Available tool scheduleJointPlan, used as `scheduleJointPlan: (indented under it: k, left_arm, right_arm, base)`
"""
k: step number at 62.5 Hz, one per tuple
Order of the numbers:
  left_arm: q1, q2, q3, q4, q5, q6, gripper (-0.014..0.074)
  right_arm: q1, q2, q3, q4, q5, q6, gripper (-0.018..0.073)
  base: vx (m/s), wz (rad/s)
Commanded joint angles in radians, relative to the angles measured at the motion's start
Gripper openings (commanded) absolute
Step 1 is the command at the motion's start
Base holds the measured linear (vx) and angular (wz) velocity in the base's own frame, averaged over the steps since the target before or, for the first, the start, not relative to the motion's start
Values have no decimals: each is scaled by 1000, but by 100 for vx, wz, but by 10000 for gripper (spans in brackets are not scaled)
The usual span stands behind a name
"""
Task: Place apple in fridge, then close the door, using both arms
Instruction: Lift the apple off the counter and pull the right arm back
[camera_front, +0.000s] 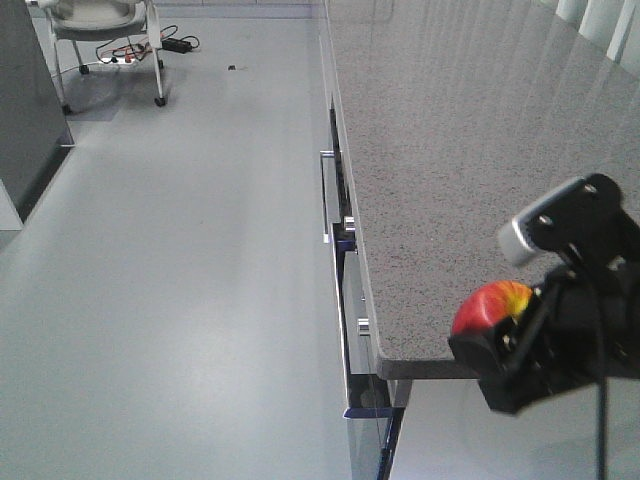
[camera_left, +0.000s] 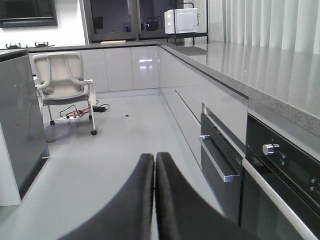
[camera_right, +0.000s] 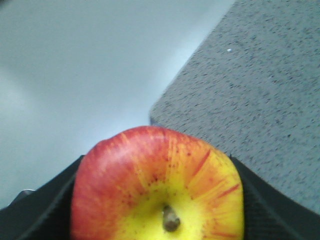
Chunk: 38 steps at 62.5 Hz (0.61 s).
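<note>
The red apple (camera_right: 157, 185), yellow around its stem, fills the bottom of the right wrist view. My right gripper (camera_right: 157, 210) is shut on it, one black finger on each side. From the front, the apple (camera_front: 490, 305) and right gripper (camera_front: 505, 350) hang over the near corner of the counter. My left gripper (camera_left: 154, 157) is shut with nothing between its black fingers, and it points along the floor. A tall dark grey panel (camera_left: 20, 125), which looks like the fridge, stands at the far left. Its inside and the door are out of view.
A grey speckled counter (camera_front: 450, 150) runs along the right, with drawer handles (camera_front: 326, 195) and an oven (camera_left: 285, 170) below it. A white wheeled chair (camera_left: 62, 82) and loose cables (camera_left: 75, 114) are at the back, and a microwave (camera_left: 181, 20) is on the far counter. Pale floor (camera_front: 180, 280) lies between.
</note>
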Motion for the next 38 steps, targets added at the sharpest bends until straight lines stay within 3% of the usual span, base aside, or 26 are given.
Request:
scheduleJointPlan:
  k: [1,21,38]
  left_arm:
    - [0,-16,21,-2,-70,-8,-6]
    - [0,-16,21,-2,-70,-8,-6]
    - [0,-16,21,-2,-70,-8,-6]
  right_arm:
    - [17,-97,-5,14,-15,27,356]
    - [15,-393,126,79,80,42,356]
    - [15,-596,136,91,200,52,356]
  base:
    - [0,0]
    - [0,0]
    - [0,0]
